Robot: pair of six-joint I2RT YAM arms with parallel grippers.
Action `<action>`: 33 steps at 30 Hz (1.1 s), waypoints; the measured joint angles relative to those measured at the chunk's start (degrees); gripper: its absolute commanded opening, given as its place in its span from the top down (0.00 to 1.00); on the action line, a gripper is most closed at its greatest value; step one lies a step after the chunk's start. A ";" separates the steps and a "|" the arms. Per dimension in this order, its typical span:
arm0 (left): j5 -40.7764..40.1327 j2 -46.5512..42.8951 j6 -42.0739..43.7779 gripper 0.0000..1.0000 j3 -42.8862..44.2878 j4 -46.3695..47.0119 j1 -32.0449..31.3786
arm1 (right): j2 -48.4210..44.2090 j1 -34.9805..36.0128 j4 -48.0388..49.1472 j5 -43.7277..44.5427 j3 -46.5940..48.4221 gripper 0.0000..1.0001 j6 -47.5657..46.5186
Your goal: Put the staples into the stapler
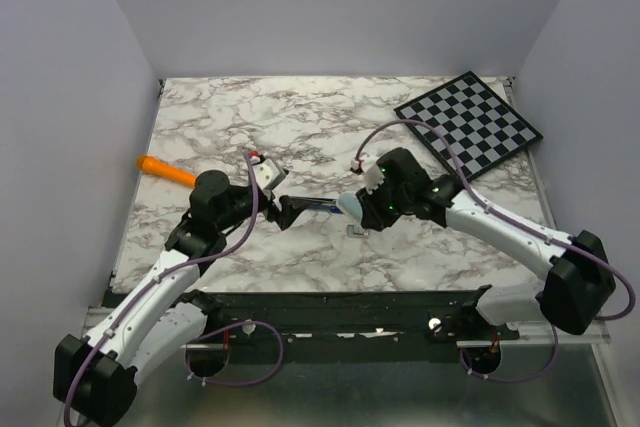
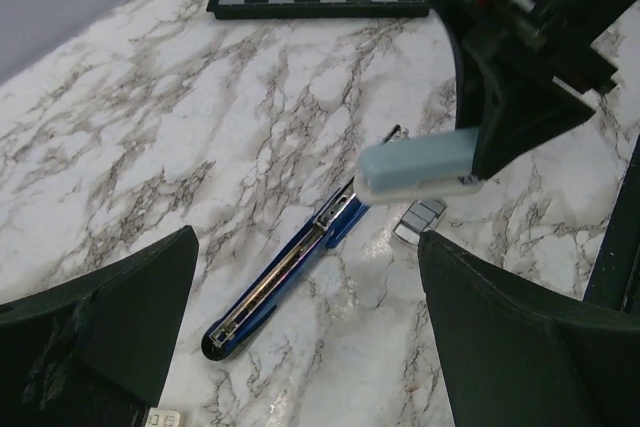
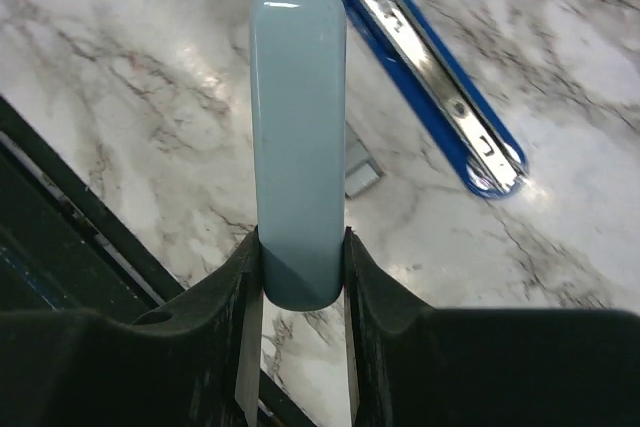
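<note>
The stapler lies open on the marble table. Its dark blue base [image 2: 290, 277] with the silvery channel rests flat, also seen in the right wrist view as the base [image 3: 430, 77]. My right gripper [image 3: 298, 257] is shut on a separate light blue object [image 3: 298, 127], holding it above the table. A small grey block of staples [image 2: 420, 219] lies on the table beside the stapler, just below the raised object [image 1: 350, 207]. My left gripper [image 2: 310, 297] stands wide open over the base's free end, touching nothing.
An orange pen-like stick [image 1: 165, 169] lies at the table's left side. A checkerboard [image 1: 468, 125] sits at the back right. The table's black front rail [image 1: 330, 302] runs just behind the arm bases.
</note>
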 measured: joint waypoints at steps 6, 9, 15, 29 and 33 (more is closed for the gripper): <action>-1.68 -9.42 2.12 0.01 -0.02 -4.09 0.00 | 12.41 10.12 2.10 -1.77 5.53 0.96 -3.02; -2.80 -14.86 3.02 0.01 -0.13 -6.97 0.00 | 17.33 14.01 4.11 -2.27 7.30 0.94 -3.89; -3.69 -20.20 4.17 0.01 -0.31 -10.64 -0.04 | 24.85 17.33 7.02 -2.89 9.38 0.77 -5.86; -1.60 -16.31 7.37 0.01 -0.31 -15.93 -0.09 | 20.02 17.20 7.89 1.62 8.04 0.17 -5.81; 0.39 -12.33 8.17 0.02 -0.28 -15.98 -0.09 | 13.25 14.84 9.01 2.45 5.11 0.13 -3.13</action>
